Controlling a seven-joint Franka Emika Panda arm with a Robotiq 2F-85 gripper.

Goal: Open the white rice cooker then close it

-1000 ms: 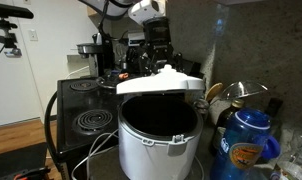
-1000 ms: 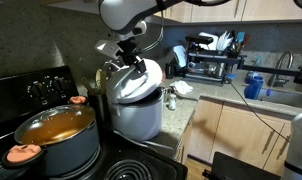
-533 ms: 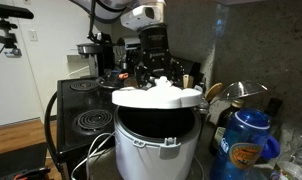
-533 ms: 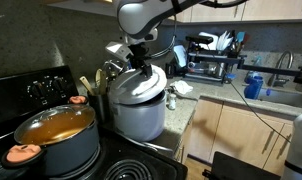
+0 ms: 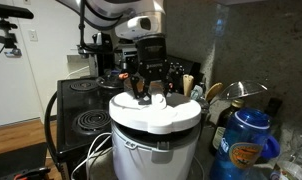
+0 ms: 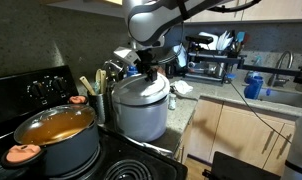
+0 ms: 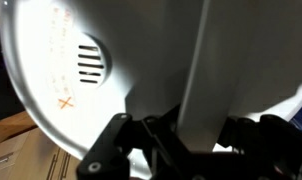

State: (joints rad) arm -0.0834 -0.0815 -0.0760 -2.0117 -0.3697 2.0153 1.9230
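The white rice cooker stands on the counter by the stove, and it shows in both exterior views. Its domed lid is almost down on the body. My gripper sits on top of the lid, also seen from the side. In the wrist view the jaws are opening on either side of a white handle bar on the lid, next to the lid's vent slots. The dark inner pot is hidden under the lid.
A blue lidded bottle stands right beside the cooker. A black stove carries a large pot of orange liquid. The cooker's white cord trails at the front. A coffee machine and sink lie further along the counter.
The lid was raised with the dark pot exposed a second ago. It came down with my gripper on it and is now almost down on the body.
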